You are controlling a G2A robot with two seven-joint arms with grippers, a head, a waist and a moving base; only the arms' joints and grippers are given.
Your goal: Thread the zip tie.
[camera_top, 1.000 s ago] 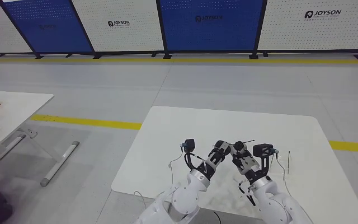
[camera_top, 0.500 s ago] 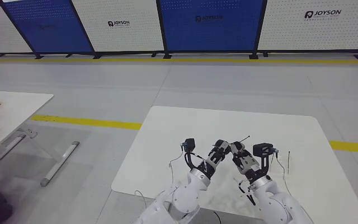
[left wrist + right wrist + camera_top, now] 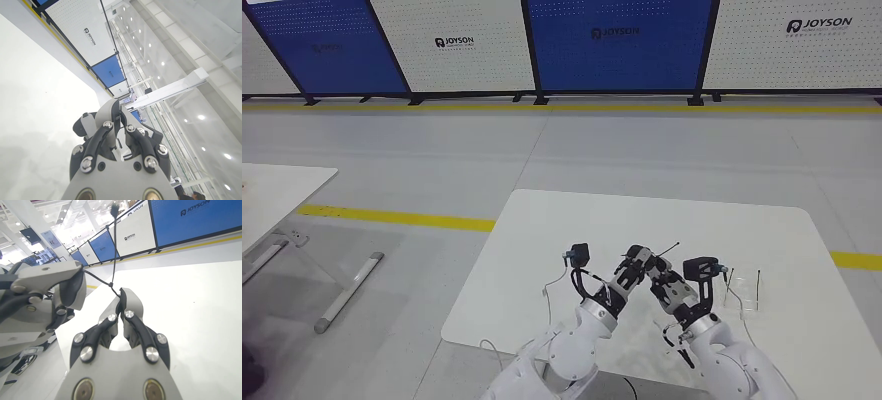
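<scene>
A thin black zip tie (image 3: 113, 256) is stretched between both grippers above the white table (image 3: 572, 230). My right gripper (image 3: 120, 297) is shut on one stretch of it. My left gripper (image 3: 81, 270) is shut on another stretch, a short way off. The strands meet at a small dark junction (image 3: 111, 284) between the two grippers. From there one strand rises free to a thicker dark end (image 3: 114, 208). In the top view the left gripper (image 3: 635, 262) and right gripper (image 3: 659, 275) stand close together over the middle of the table, the free end (image 3: 673, 246) poking out. The left gripper (image 3: 119, 111) has its fingers pressed together.
Another thin black zip tie (image 3: 758, 288) lies on the table to the right of the arms. The table's far half and left part are bare. Blue and white partition panels (image 3: 622, 40) stand beyond a yellow floor line (image 3: 392, 217).
The left gripper has risen slightly while keeping hold of the zip tie, and the right gripper has closed on it. Its free end still points away and to the right.
</scene>
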